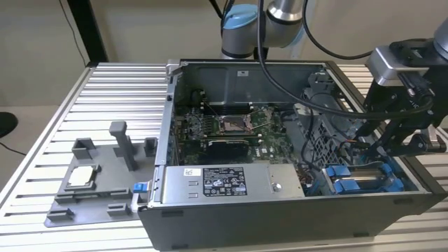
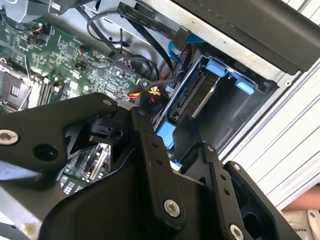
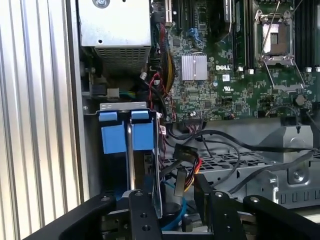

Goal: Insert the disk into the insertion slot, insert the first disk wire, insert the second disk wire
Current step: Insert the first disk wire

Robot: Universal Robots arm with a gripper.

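Inside the open computer case [image 1: 280, 223], the drive cage [image 1: 327, 131] has the insertion slot [image 1: 392, 177] at one end. The gripper [image 1: 383, 149] hangs just above the cage, and it is wide open, not holding anything. The disk [image 1: 369, 178] sits in the cage's slot between blue rails, with a black wire connector [image 3: 182, 152] just over the cage.

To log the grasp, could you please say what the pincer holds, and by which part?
Nothing: the pincer is near the wires by the blue carriers.
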